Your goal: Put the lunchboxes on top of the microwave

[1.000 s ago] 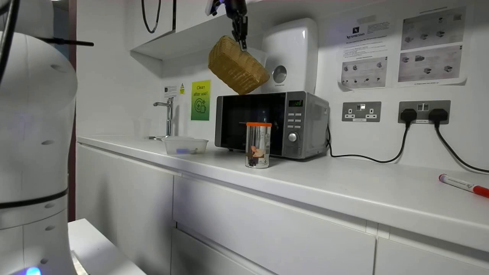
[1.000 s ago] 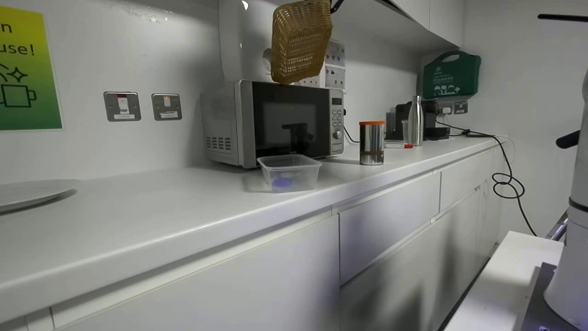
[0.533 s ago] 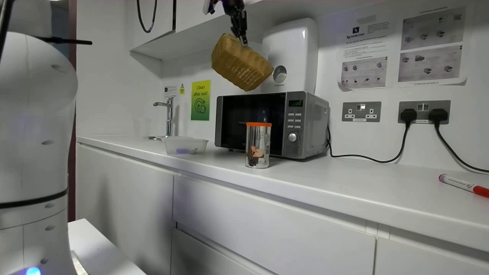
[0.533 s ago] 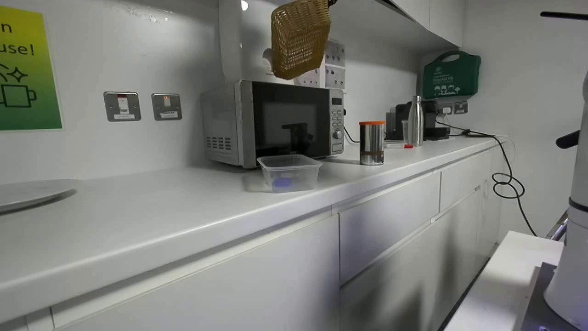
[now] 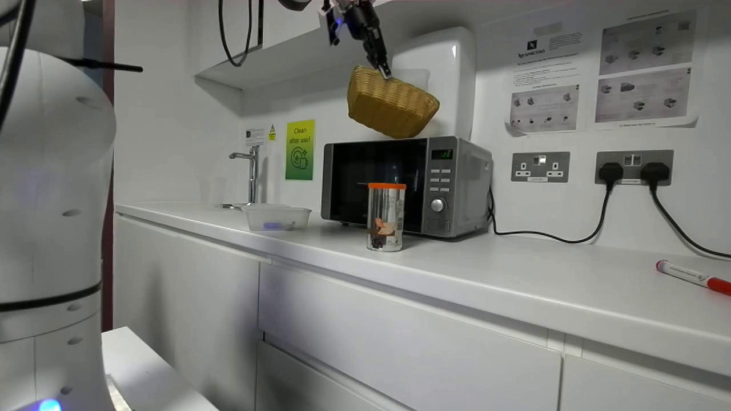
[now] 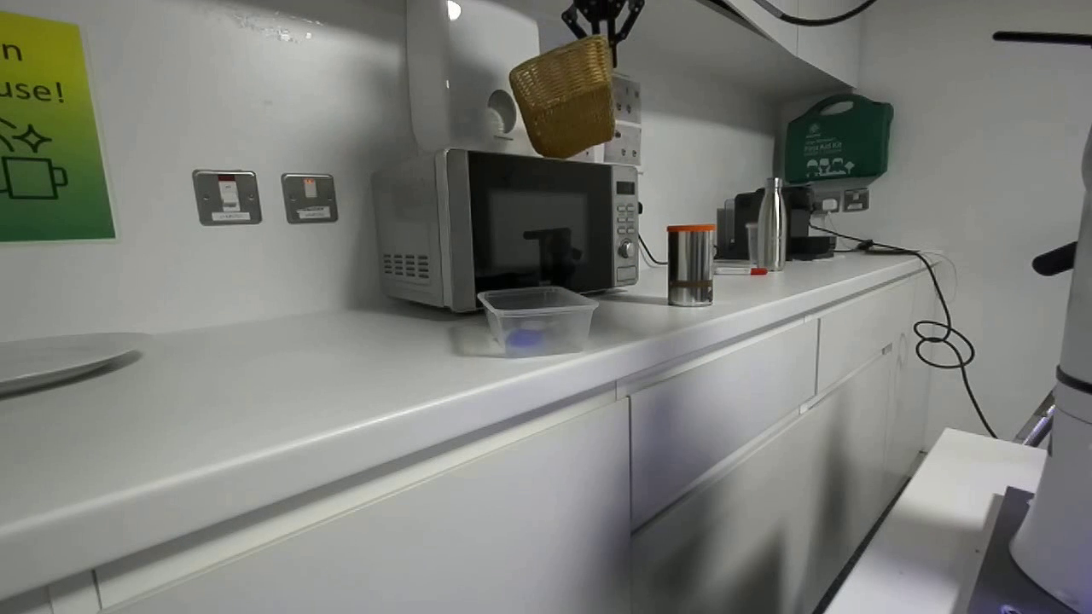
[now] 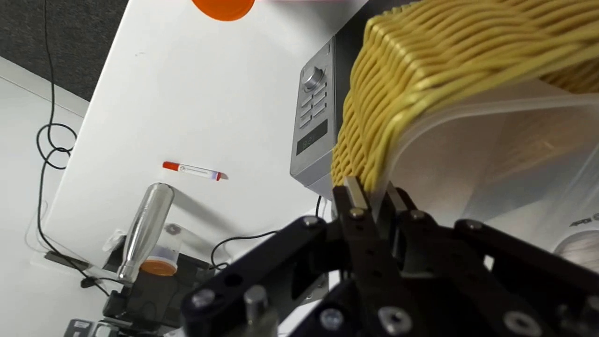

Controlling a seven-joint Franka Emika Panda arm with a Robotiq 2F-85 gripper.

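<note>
Gripping tan-yellow rectangular wicker basket (image 5: 393,104) in claw (image 7: 372,187), levelling at twelve o'clock from boxy silver-grey microwave (image 5: 410,166), likely readying placement!

Both exterior views: microwave (image 5: 414,177) from opposite sides; wrist view: close, downward.

In the wrist view, the right edge cuts off the woven basket (image 7: 421,70) and a translucent container (image 7: 468,154), the top edge an orange lid (image 7: 223,6). In an exterior view, a tin (image 5: 386,220) hides part of the microwave (image 5: 417,165) near mid-frame.
</note>
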